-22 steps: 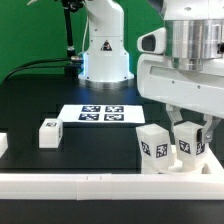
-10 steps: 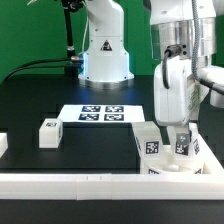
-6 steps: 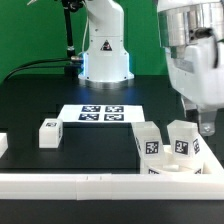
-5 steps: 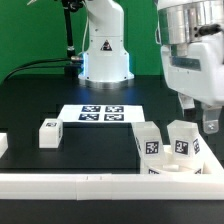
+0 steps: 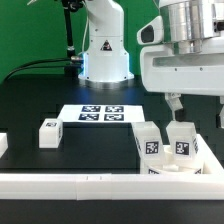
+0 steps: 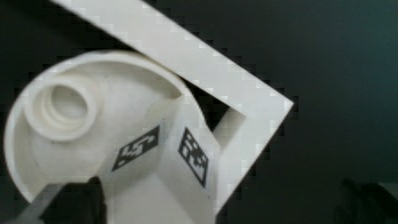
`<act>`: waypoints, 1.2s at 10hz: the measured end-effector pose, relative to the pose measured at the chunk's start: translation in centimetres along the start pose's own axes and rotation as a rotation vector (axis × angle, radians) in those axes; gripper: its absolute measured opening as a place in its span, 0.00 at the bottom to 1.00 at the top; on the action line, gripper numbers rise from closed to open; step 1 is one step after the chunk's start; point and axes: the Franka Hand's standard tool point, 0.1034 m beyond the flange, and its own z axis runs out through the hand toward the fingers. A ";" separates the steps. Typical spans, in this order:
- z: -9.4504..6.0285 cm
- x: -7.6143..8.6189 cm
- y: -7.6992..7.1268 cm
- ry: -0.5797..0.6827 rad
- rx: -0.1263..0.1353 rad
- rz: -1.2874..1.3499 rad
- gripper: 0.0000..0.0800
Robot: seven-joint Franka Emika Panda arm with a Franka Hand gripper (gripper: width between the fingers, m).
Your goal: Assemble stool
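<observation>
Gripper (image 5: 195,110) hovers spread wide and empty over the two tagged legs (image 5: 182,143) standing on the seat (image 5: 172,167) by the border rail (image 5: 90,182), and an off-centre descent could clip a leg and topple it!

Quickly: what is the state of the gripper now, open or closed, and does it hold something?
Gripper: open, holding nothing; it hangs just above the tagged leg.

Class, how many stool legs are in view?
3. One lone leg at the exterior view's left; second leg and third leg side by side at its right. Others may be hidden.
</observation>
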 end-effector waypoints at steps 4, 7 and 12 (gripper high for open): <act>-0.2 0.4 0.9 -0.075 -0.073 -0.719 0.81; 0.0 1.3 1.4 -0.067 -0.088 -0.883 0.81; -0.2 0.4 0.7 -0.142 -0.191 -1.616 0.81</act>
